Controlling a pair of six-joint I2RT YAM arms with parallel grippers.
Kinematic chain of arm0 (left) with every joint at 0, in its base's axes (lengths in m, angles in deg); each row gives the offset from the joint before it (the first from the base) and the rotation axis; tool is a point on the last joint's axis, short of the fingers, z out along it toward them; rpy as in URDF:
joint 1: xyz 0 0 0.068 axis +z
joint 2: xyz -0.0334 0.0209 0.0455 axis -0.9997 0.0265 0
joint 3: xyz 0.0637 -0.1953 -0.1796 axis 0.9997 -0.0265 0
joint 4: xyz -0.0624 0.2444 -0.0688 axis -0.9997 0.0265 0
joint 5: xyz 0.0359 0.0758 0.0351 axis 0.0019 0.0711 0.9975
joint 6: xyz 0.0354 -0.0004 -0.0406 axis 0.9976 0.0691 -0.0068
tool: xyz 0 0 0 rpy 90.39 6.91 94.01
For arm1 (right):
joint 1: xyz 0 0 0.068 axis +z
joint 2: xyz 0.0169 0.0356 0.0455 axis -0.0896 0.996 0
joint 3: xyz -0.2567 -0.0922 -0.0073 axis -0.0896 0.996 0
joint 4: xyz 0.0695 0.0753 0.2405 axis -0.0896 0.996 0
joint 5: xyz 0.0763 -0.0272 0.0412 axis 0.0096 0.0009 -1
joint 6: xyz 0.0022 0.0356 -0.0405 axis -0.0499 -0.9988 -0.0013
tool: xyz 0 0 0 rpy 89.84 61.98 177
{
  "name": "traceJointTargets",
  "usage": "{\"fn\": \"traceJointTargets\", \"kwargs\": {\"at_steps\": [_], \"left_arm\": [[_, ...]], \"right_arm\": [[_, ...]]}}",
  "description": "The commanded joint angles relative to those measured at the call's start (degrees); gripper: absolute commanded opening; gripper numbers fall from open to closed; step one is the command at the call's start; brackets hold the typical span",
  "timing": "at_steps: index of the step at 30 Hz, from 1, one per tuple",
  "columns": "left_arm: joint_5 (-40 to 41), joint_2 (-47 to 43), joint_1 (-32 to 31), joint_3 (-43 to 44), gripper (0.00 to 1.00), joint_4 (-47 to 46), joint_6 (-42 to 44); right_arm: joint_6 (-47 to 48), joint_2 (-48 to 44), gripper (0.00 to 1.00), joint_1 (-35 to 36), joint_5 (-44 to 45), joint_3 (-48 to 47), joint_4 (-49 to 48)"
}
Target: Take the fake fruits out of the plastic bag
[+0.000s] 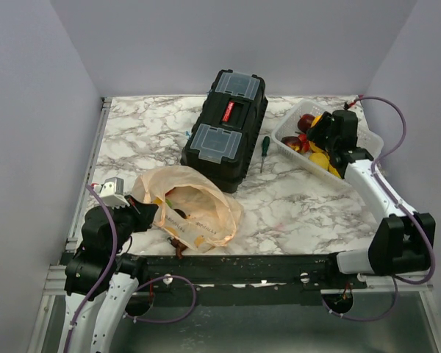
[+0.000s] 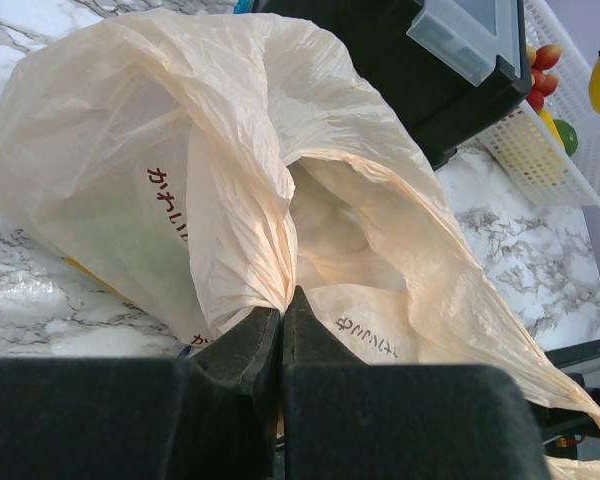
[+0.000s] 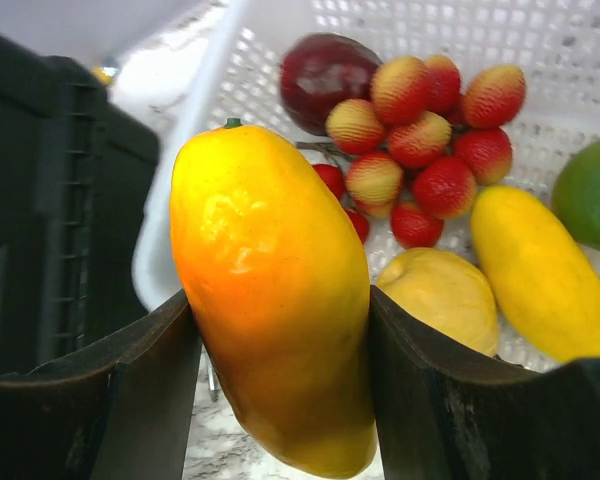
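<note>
we are at the drop-off: our right gripper [image 3: 278, 305] is clamped on a yellow-orange mango [image 3: 265, 250] over the edge of the white basket [image 1: 373, 138], at the far right corner of the tabletop [image 1: 294, 209]. next it must let go so the mango lands among the fruits [image 3: 480, 300] there. our left gripper [image 2: 282, 300] is pinched together on a fold of the bag [image 2: 230, 150] near the front left corner. only the right wrist view shows the grape cluster [image 3: 420, 140] clearly; the top view gives red and yellow bits.
</note>
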Motion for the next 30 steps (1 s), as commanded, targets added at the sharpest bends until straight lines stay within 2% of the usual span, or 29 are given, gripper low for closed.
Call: {"fn": "traceJointTargets", "kwargs": {"at_steps": [1, 7, 13, 17, 22, 30], "left_arm": [[-0.6, 0.0, -0.1, -0.2, 0.0, -0.2, 0.1], [-0.7, 0.1, -0.1, -0.3, 0.0, -0.2, 0.1], [-0.8, 0.1, -0.1, -0.2, 0.0, -0.3, 0.1], [-0.9, 0.0, -0.2, -0.2, 0.0, -0.3, 0.2], [-0.9, 0.0, -0.1, -0.3, 0.0, -0.3, 0.1], [-1.2, 0.2, -0.2, -0.3, 0.0, -0.3, 0.2]], "right_arm": [[-2.3, 6.0, 0.26, -3.7, -4.7, -5.7, 5.7], [-1.6, 17.6, 0.29, -7.3, -9.5, -12.5, 9.2], [-0.6, 23.7, 0.46, -7.3, -11.2, -15.9, 12.4], [1.0, 24.3, 0.61, -7.3, -11.4, -15.5, 12.2], [2.1, 23.8, 0.75, -7.3, -11.0, -14.8, 12.2], [3.5, 18.8, 0.89, -7.4, -9.2, -15.4, 14.1]]}}
